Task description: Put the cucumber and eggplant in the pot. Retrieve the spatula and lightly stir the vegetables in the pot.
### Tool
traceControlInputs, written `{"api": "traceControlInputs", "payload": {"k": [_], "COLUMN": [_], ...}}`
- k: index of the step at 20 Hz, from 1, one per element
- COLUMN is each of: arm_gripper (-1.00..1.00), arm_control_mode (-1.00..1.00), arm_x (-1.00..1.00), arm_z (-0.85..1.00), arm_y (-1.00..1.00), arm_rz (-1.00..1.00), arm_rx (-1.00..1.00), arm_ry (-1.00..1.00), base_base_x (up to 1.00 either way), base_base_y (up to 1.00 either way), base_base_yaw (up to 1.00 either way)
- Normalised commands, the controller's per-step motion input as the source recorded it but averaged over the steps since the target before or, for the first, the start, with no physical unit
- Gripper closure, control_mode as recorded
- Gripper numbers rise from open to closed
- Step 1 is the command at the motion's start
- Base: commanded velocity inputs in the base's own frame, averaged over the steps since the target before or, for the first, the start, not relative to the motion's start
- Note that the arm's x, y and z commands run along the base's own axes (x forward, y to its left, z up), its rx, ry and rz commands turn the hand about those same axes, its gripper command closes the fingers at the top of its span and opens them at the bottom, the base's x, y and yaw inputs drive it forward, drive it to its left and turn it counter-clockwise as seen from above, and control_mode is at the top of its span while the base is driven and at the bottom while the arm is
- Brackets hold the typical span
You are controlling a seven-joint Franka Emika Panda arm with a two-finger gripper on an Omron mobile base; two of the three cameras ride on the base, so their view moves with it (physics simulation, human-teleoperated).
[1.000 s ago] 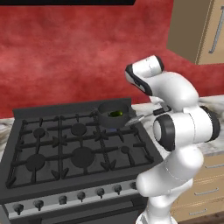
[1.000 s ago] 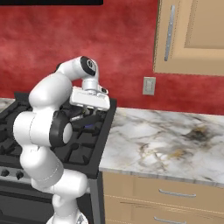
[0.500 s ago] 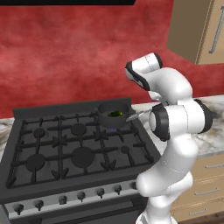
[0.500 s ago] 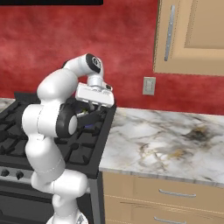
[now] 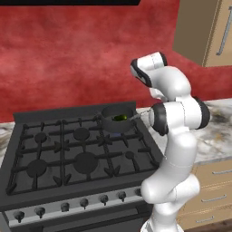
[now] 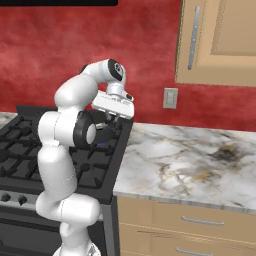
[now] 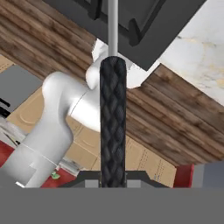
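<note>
One slim dark green cucumber lies inside the low round dark grey metal pot, at the black stove's back right burner. At the pot's three o'clock, the gripper is clamped on the spatula's black braided handle, silver shaft beyond.

Red wall, marble counter

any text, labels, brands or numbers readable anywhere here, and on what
None can be read. The stove, its knobs, the pot, the wall outlet, the cabinets and the spatula held in the shut gripper all show plain surfaces with no lettering.
</note>
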Motion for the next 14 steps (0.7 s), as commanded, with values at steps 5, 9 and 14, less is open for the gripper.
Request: {"api": "traceControlInputs", "payload": {"k": [5, 9, 14], "arm_gripper": [1.00, 1.00, 1.00], "arm_control_mode": [-1.00, -1.00, -1.00], "arm_x": [0.17, 0.10, 0.00], "arm_z": [0.00, 0.00, 0.00], "arm_y": [0.10, 0.08, 0.10], "arm_rz": [-0.10, -0.07, -0.03], "arm_rx": [0.00, 0.00, 0.00], "arm_ry": [0.05, 0.08, 0.08], "base_base_x": [0.00, 0.00, 0.00], "base_base_y": [0.00, 0.00, 0.00], "base_base_yaw": [0.00, 0.00, 0.00]}}
